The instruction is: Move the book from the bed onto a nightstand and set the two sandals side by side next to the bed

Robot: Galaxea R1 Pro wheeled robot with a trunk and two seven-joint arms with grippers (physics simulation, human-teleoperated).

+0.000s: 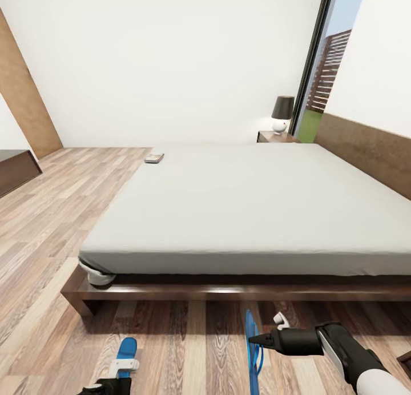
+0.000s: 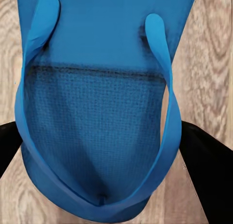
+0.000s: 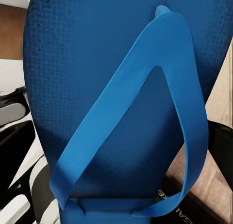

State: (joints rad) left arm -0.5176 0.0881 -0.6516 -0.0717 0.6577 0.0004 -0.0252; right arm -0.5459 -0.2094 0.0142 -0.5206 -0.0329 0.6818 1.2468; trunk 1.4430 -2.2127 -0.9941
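Note:
The book (image 1: 154,158) lies on the far left corner of the bed's grey mattress (image 1: 240,206). A dark nightstand (image 1: 273,136) stands beyond the bed by the headboard, with a lamp on it. My right gripper (image 1: 255,341) is shut on a blue sandal (image 1: 252,349), held on edge above the floor in front of the bed; the same sandal (image 3: 97,88) shows close up with its strap. My left gripper (image 1: 111,382), at the frame's lower edge, is shut on the other sandal (image 1: 126,351). In the left wrist view that sandal (image 2: 97,112) sits between the black fingers (image 2: 204,170), over the plank floor.
The bed's dark wooden frame (image 1: 188,292) juts out low in front of me. A white rounded object (image 1: 97,276) sits at its left corner. A long dark bench (image 1: 16,169) stands at far left. A tall window (image 1: 325,81) is behind the nightstand.

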